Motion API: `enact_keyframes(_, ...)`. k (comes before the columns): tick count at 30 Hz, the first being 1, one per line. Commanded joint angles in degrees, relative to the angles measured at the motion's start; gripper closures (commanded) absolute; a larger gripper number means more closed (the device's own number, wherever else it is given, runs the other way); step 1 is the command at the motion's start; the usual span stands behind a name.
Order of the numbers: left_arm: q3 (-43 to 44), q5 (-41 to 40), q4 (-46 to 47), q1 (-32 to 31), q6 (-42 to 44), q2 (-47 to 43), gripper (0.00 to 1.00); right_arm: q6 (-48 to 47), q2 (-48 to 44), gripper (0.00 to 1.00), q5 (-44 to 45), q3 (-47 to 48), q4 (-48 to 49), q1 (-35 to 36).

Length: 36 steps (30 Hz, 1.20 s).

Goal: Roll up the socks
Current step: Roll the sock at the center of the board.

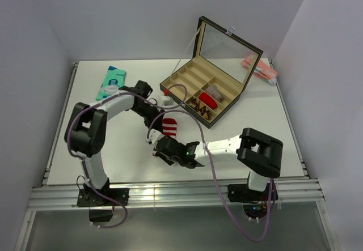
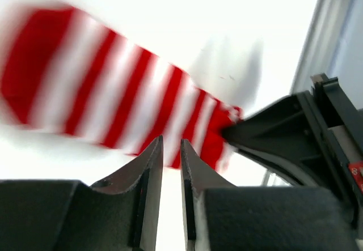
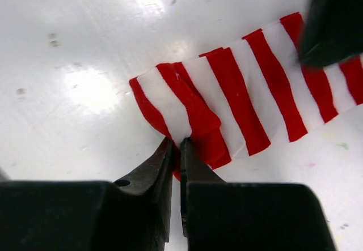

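One white table (image 1: 255, 149) carries everything, with an open compartmented case (image 1: 227, 50) toward its far right. Two arms meet near the table's middle at the red-and-white striped sock (image 3: 244, 98), which lies on the table just in front of the case, one end folded over on itself. The right fingers (image 3: 154, 174) are pressed together on that folded end, pinching the cloth. The left fingers (image 2: 148, 174) stand almost closed, with a thin slit between them, at the sock's edge; they hold no cloth. The argyle sock (image 1: 201, 108) sits in a compartment of the case, beside a plain red roll (image 1: 208, 99).
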Motion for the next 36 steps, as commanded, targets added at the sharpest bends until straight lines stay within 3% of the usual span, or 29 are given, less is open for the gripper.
enact_keyframes(1,-4.7,1.3,16.4,3.3,-9.4,-7.7,0.77,3.0,-2.5,0.97,-12.4,-1.0,-1.8,-2.6)
enact_keyframes(8,-15.9,-3.8,34.9,11.7,-18.8,-20.9,0.77,4.7,-0.8,0.96,-32.5,1.5,-5.8,-12.5)
enact_keyframes(12,-20.2,-5.5,38.1,15.4,-17.4,-26.4,0.77,7.1,4.8,0.95,-44.1,7.8,-10.1,-20.4)
enact_keyframes(17,-27.2,-7.5,42.0,15.3,-8.8,-35.9,0.72,9.8,11.7,0.94,-57.0,15.5,-16.8,-26.0)
enact_keyframes(23,-38.7,-16.9,48.3,9.8,2.6,-46.4,0.68,13.2,21.5,0.93,-67.2,25.5,-24.6,-27.7)
enact_keyframes(26,-47.4,-24.0,53.8,0.9,8.0,-50.9,0.67,13.3,23.8,0.93,-70.7,28.0,-27.4,-28.5)
enact_keyframes(30,-54.4,-26.3,58.8,-3.6,12.0,-55.5,0.63,15.5,24.9,0.92,-74.9,27.6,-27.6,-30.6)
enact_keyframes(36,-60.5,-28.2,62.0,-7.5,17.2,-57.7,0.56,17.0,25.8,0.89,-73.7,29.7,-32.2,-32.6)
